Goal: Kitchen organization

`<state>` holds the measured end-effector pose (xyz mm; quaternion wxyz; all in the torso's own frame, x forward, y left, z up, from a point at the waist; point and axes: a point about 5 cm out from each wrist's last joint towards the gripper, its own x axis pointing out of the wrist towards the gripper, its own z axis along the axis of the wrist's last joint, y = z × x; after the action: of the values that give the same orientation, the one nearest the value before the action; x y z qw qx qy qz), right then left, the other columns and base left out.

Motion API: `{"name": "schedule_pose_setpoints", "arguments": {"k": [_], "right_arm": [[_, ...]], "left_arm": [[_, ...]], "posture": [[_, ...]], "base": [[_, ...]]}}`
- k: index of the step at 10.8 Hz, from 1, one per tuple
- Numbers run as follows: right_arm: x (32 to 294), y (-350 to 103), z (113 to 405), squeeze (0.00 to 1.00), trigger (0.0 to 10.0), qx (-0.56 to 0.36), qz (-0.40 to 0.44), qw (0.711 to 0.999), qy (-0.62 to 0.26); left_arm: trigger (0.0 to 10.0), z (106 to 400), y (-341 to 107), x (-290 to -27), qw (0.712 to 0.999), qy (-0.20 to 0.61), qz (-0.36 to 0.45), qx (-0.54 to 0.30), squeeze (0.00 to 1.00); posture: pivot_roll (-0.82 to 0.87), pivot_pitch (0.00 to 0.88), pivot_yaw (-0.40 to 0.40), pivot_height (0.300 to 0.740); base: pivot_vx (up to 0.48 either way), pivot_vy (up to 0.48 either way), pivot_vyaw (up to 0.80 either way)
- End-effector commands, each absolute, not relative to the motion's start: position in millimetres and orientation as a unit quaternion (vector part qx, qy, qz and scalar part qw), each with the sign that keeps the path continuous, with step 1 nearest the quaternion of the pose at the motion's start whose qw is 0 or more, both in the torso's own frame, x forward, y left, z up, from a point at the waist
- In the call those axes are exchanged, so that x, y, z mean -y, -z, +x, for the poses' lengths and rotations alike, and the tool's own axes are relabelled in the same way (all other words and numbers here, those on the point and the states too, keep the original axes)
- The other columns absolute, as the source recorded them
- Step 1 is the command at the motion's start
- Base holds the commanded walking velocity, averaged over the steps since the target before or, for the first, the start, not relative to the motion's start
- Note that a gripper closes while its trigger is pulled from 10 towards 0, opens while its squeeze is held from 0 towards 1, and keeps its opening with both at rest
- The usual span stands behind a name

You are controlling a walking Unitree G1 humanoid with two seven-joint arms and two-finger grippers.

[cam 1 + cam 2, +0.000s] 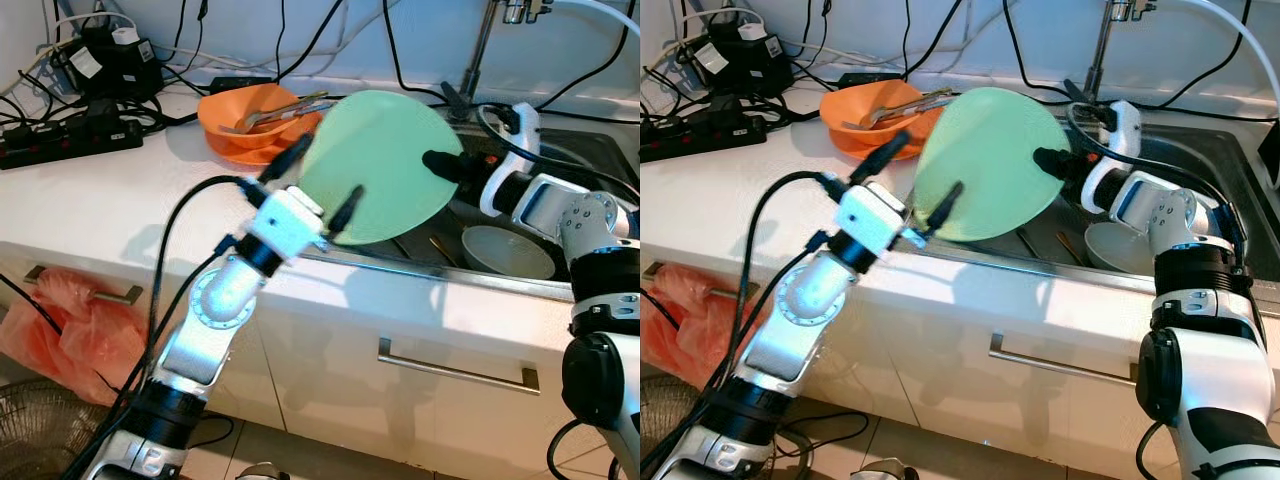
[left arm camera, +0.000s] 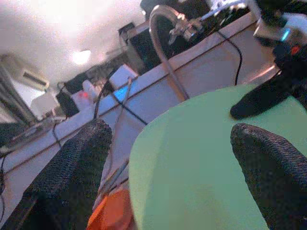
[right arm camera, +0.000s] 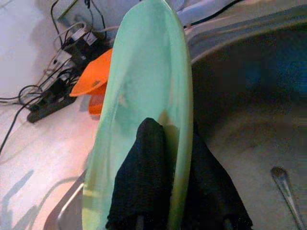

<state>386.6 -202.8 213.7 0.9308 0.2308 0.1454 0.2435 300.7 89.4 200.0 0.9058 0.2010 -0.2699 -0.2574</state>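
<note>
A pale green plate is held up on edge above the near rim of the sink, at the line where the white worktop meets the basin. Its broad face is turned toward the camera and slightly upward. In the right wrist view it is seen edge-on instead, a thin rim running away from the wrist toward the orange bowl.

The right pincer is clamped on the plate's right-hand edge; the right wrist view shows its two black fingers pressed on either face of the rim, a detail the head views do not give. The left pincer is at the plate's left side with its fingers spread apart, one finger up near the rim by the bowl and the other lying across the lower face. In the left wrist view the green surface lies between the two spread fingers, and whether either touches it cannot be told.

Behind the plate the orange bowl sits on the worktop with metal utensils in it. A pale bowl lies in the sink. A faucet rises behind, and a power strip with tangled cables sits at the worktop's far left. An orange plastic bag hangs at the cabinet front below.
</note>
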Motion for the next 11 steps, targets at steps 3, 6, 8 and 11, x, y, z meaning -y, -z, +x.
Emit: {"name": "schedule_pose_setpoints", "arguments": {"k": [3, 6, 8, 11], "right_arm": [[239, -190, 383, 0.00, 0.0, -0.185, 0.170, 0.958, -0.137], [261, -176, 380, 0.00, 0.0, -0.184, 0.130, 0.972, -0.064], [264, -168, 380, 0.00, 0.0, -0.188, 0.095, 0.977, -0.040], [275, -159, 377, 0.00, 0.0, -0.187, 0.053, 0.981, 0.005]], "left_arm": [[10.0, 300, -202, -92, 0.911, 0.251, 0.195, 0.264, 1.00], [10.0, 303, -195, -94, 0.926, 0.242, 0.174, 0.229, 1.00], [10.0, 306, -187, -96, 0.941, 0.238, 0.147, 0.190, 1.00], [10.0, 307, -177, -91, 0.944, 0.283, 0.112, 0.127, 1.00]], "posture": [[0.17, 0.031, 0.036, 0.740], [0.17, 0.035, 0.038, 0.740], [0.17, 0.036, 0.040, 0.740], [0.17, 0.036, 0.047, 0.740]], "base": [[0.000, 0.000, 0.00], [0.000, 0.000, 0.00], [0.000, 0.000, 0.00], [0.000, 0.000, 0.00]]}}
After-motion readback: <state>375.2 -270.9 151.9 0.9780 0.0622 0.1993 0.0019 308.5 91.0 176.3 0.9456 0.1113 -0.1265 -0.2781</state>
